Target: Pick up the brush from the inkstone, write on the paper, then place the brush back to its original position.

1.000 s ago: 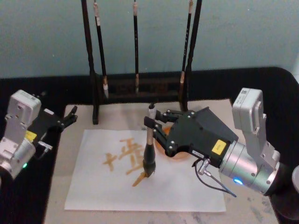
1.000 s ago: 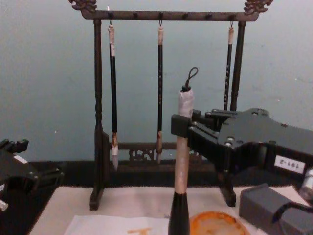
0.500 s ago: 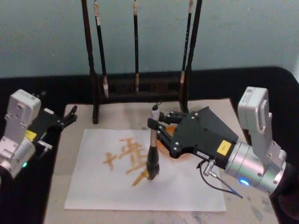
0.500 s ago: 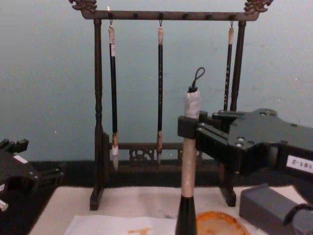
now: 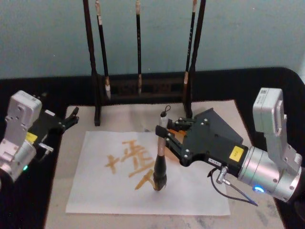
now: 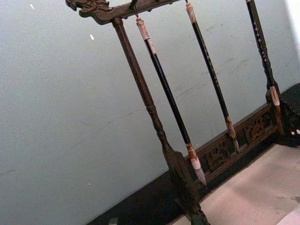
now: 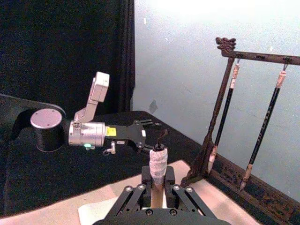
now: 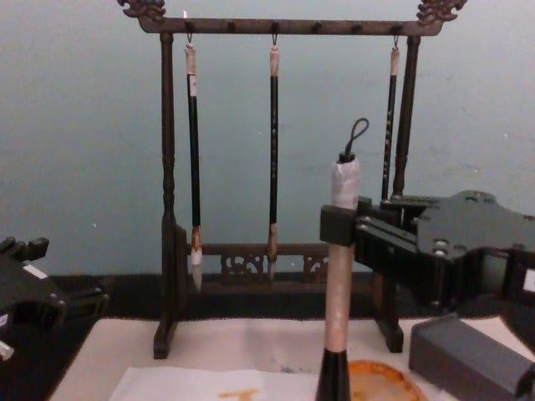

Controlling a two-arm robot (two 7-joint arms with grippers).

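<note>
- The right claw [image 5: 163, 135] is closed on the pale upper handle of the brush [image 5: 160, 164], just below the taped end. The brush stands nearly upright, its long axis leaning only a little, with the bristles down.
- The bristle tip appears to touch the paper [image 5: 95, 191] at the lower right end of the orange strokes [image 5: 131, 162], so the writing step seems to be under way.
- The inkstone [image 8: 384, 378] lies behind the brush and to its right, near the claw's body. The return probably needs a lift, then a short travel back and right.
- The right arm is clearly the nearer one. The left claw [image 5: 71, 117] hangs with its fingers apart at the left edge of the felt mat [image 5: 57, 191], well apart from the brush.
- The paper lies flat on the mat, which rests on a black tabletop [image 5: 248, 86].
- Behind stands a dark stand [image 5: 143, 88] with three slim brushes [image 5: 138, 47] before a pale wall [image 5: 47, 38].
</note>
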